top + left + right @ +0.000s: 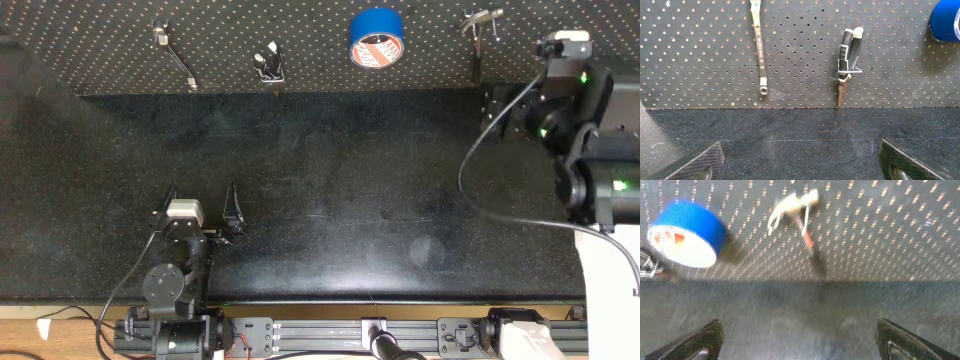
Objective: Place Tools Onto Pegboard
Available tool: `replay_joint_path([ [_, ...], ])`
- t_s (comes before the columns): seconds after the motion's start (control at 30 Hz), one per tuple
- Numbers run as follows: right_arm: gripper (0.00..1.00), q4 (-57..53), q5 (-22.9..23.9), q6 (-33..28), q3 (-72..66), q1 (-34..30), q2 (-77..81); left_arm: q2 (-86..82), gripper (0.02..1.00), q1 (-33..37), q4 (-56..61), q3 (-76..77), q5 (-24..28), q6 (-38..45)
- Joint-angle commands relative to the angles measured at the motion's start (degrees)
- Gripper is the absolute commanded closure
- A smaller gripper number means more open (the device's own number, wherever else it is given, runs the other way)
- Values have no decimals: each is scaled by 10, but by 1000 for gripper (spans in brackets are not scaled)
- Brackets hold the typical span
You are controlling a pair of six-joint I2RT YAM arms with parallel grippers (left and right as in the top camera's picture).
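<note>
Four tools hang on the black pegboard at the back. From left to right they are a silver wrench, black-handled pliers, a blue tape roll and a small hammer. My left gripper rests low near the front left of the mat, open and holding nothing, facing the wrench and pliers. My right gripper is open and holds nothing, over the mat, facing the hammer and the tape; its arm is at the right edge.
A black mat covers the table from the pegboard's foot to the front rail. A grey cable loops from the right arm over the mat's right side. The right arm's black and white body stands at the right edge.
</note>
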Motion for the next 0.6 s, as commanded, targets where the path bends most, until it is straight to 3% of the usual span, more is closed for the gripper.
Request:
replay_joint_path([
  [0.03,18,-16,-43,-13,-19,-5,-23,-4,25,-2,-1,-3,-4,-3],
  [0.23,20,-37,-42,3,-26,-5,-179,-4,25,-2,-1,-3,-4,-3],
  [0.3,20,-36,6,14,-34,46,-220,-4,27,-2,-1,-3,-4,-3],
  [0.37,20,-37,95,41,-52,139,-251,-4,25,-2,-1,-3,-4,-3],
  [0.43,20,-35,145,58,-74,188,-277,-4,25,-2,-1,-3,-4,-3],
  [0.6,20,2,171,89,-170,199,-378,-4,25,-2,-1,-3,-4,-3],
])
